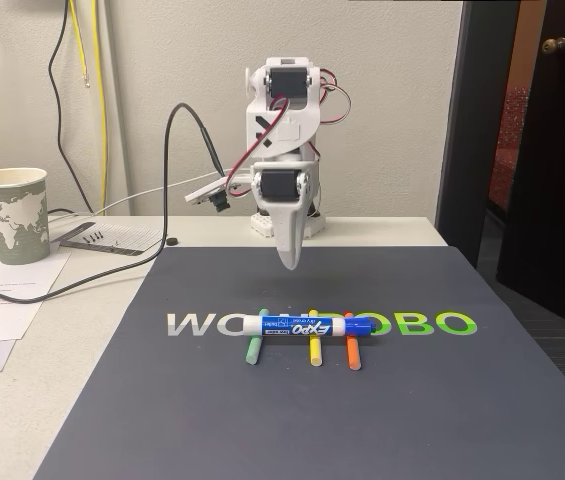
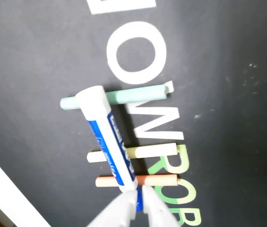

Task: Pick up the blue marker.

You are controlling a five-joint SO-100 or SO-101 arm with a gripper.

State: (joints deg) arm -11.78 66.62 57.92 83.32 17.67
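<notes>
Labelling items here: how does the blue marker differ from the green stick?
The blue marker is thicker and longer than the green stick. The marker lies crosswise on top; the stick lies under it on the mat. The marker is white with a blue label; the stick is plain green.

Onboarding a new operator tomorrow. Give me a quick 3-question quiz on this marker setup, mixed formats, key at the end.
1. True or false: the blue marker lies across the three sticks.
2. Multiple choice: in the fixed view, the stick under the marker's capped right end is A) the green stick B) the yellow stick C) the orange stick.
3. Short answer: in the fixed view, where is the gripper relative to the marker?

Key:
1. True.
2. C.
3. Hanging above the mat behind the marker, not touching it.
</notes>
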